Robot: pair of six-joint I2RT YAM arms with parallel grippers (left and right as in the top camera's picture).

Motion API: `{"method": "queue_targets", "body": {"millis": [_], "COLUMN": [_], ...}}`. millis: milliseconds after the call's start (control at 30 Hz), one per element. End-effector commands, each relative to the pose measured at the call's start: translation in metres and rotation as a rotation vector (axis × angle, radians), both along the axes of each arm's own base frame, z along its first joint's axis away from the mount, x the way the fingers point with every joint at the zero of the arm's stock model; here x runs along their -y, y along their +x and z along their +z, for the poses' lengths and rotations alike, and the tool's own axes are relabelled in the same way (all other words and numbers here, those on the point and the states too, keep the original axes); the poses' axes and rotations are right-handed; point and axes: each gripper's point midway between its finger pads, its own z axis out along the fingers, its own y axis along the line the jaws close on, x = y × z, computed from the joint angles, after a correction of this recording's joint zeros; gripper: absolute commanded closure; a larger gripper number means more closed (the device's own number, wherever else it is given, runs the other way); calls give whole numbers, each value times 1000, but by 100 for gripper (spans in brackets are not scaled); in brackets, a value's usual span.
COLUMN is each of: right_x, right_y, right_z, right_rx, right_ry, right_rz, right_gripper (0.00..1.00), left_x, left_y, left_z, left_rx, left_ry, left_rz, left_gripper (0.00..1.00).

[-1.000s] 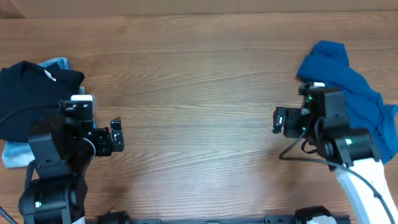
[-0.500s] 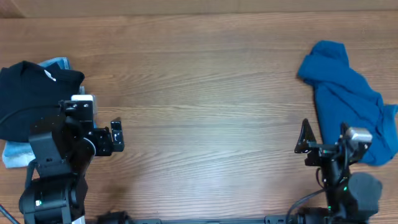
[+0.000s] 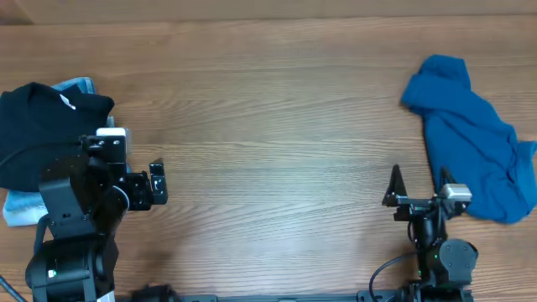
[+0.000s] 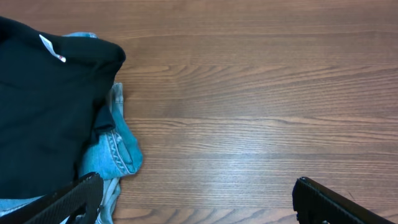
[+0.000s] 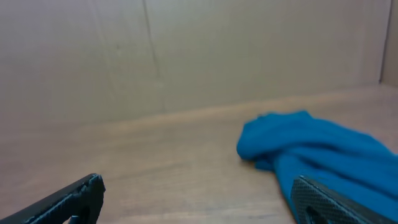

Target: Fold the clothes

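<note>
The clothes lie in two heaps at opposite ends of the wooden table (image 3: 277, 101). Seen from above, the black garment (image 3: 42, 126) is bunched at the nine o'clock edge, with a small white tag (image 3: 67, 102) showing near its top. The teal-blue garment (image 3: 470, 143) lies crumpled at the three o'clock side, running from about two o'clock down towards four. Neither is folded.

Light-blue denim jeans (image 3: 21, 205) lie under the black garment, peeking out at its twelve o'clock and six o'clock edges. My left wrist camera shows the black cloth (image 4: 43, 106) lapping over the denim (image 4: 118, 149) at the nine o'clock side of its view.

My left gripper (image 3: 157, 184) sits just to the three o'clock side of the black heap, fingers spread wide, with nothing between them but bare wood. It touches no cloth.

My right gripper (image 3: 418, 189) is near the table's five o'clock edge, at about eight o'clock from the teal heap and apart from it. Its fingers are also spread wide and hold nothing. In its own camera the teal cloth (image 5: 323, 155) lies at about four o'clock, partly behind one finger.
</note>
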Motion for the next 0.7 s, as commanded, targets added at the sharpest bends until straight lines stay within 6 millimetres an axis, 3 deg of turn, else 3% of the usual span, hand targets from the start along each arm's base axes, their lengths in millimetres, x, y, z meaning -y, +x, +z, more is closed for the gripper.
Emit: {"method": "queue_targets", "body": {"millis": [0,667], "right_x": [5,5], "right_y": [0,0], "right_z": [-2,-2], "right_rx": [2,2], "right_ry": [3,3], "right_rz": [-27,-27], "right_gripper": [0,0], "left_x": [-2,-2], "left_y": [0,-1], "left_z": [0,1], "left_rx": [3,9], "left_ry": [-2,-1], "left_rz": [17,17], "left_gripper": [0,0]}}
